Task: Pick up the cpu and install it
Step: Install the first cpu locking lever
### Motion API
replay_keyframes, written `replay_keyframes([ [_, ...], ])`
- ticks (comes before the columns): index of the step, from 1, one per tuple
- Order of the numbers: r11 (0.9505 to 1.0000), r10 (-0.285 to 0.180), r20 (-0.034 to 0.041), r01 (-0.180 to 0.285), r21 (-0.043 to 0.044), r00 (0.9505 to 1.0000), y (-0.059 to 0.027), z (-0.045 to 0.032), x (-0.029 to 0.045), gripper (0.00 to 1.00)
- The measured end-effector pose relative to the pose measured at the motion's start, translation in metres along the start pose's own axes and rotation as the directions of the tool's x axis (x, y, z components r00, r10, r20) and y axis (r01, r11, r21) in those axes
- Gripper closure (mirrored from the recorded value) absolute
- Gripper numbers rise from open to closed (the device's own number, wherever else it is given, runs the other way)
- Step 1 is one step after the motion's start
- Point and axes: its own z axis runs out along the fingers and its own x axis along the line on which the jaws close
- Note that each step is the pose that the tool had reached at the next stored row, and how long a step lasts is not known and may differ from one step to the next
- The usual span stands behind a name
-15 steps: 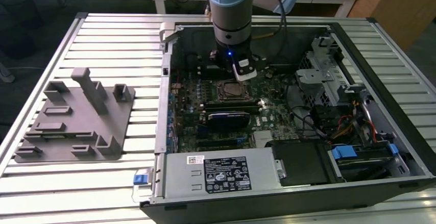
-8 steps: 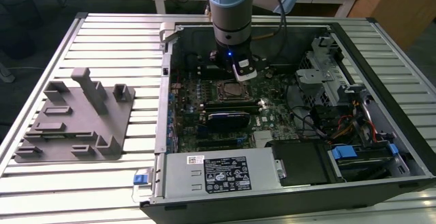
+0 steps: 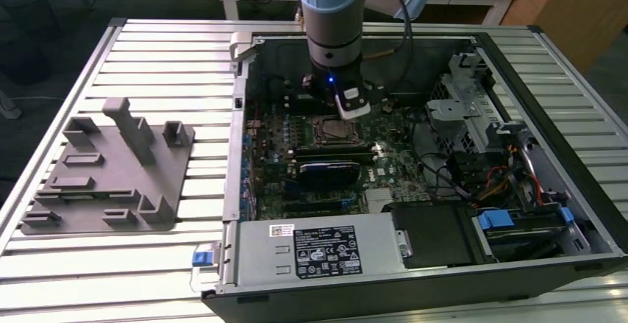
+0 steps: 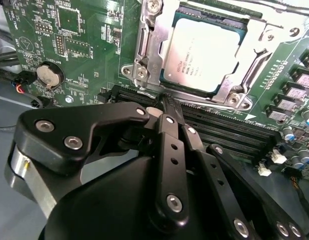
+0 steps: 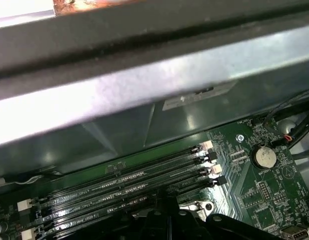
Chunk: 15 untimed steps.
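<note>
In the second wrist view the gripper (image 4: pixel 167 102) fills the foreground, its black linkages converging so that the fingers meet at a narrow tip with nothing between them, just above the row of black memory slots (image 4: pixel 219 131). Just past that tip the cpu (image 4: pixel 202 52) lies flat in the motherboard socket (image 4: pixel 144 50), silvery top plate up, framed by the metal bracket and its corner screws; the gripper is near it but not touching. Off to one side on the green motherboard (image 4: pixel 89 35) sits a round coin battery (image 4: pixel 47 75), with thin wires at the board's edge. In the first wrist view the same memory slots (image 5: pixel 124 187) run across the board, the coin battery (image 5: pixel 264 156) lies beyond their ends, and the grey inner wall of the computer case (image 5: pixel 144 95) rises close behind, closing off that side. In the exterior view the arm (image 3: pixel 334 21) descends into the open case (image 3: pixel 412 279), the gripper (image 3: pixel 351 111) hovering just above the socket, where the cpu (image 3: pixel 334 127) shows as a small pale square. Drive bays and cable bundles (image 3: pixel 481 168) crowd the exterior view's right, the power supply (image 3: pixel 314 246) lies along the near edge, and a grey plastic fixture block (image 3: pixel 108 168) rests well apart on the slatted table (image 3: pixel 147 51) at the exterior view's left.
</note>
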Motion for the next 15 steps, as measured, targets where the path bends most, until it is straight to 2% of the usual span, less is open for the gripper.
replay_keyframes([
  [10, 1.0000, -0.001, -0.0003, 0.001, 0.0000, 1.0000, -0.0034, 0.0005, -0.0009, 0.89],
  [15, 1.0000, -0.001, -0.0004, 0.001, -0.0001, 1.0000, -0.0019, -0.0049, -0.0013, 0.89],
])
